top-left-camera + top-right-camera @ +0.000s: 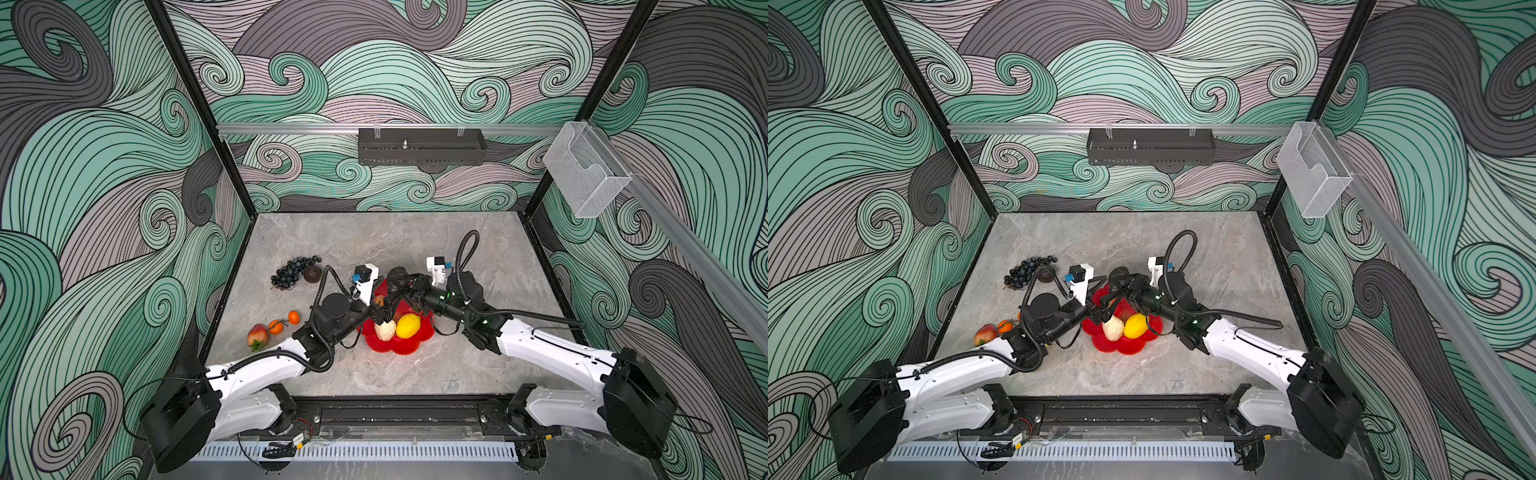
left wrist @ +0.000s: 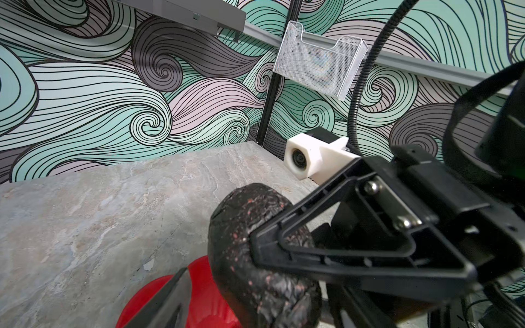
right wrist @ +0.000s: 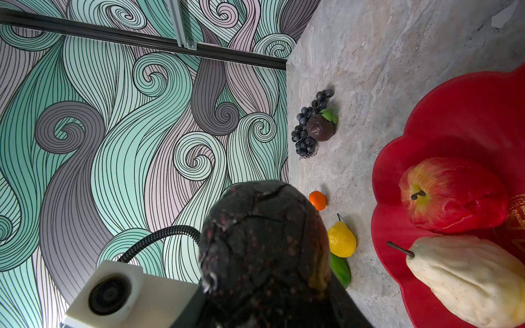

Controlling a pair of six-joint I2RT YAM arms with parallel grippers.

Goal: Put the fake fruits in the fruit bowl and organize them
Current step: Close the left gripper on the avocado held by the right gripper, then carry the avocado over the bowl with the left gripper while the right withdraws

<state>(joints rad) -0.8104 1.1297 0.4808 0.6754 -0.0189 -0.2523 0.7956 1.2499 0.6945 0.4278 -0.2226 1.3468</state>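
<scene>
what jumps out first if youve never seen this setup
The glossy red fruit bowl sits mid-scene, with a yellow lemon and a beige pear inside. By its far rim, the right gripper clamps a dark avocado. A blue-black grape bunch lies far left on the grey tabletop.

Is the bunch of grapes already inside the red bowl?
No, the grape bunch lies on the table, well apart from the red bowl.

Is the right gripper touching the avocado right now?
Touching. The left wrist view shows the right gripper with one finger pressed flat against the avocado, with no gap between them.
</scene>
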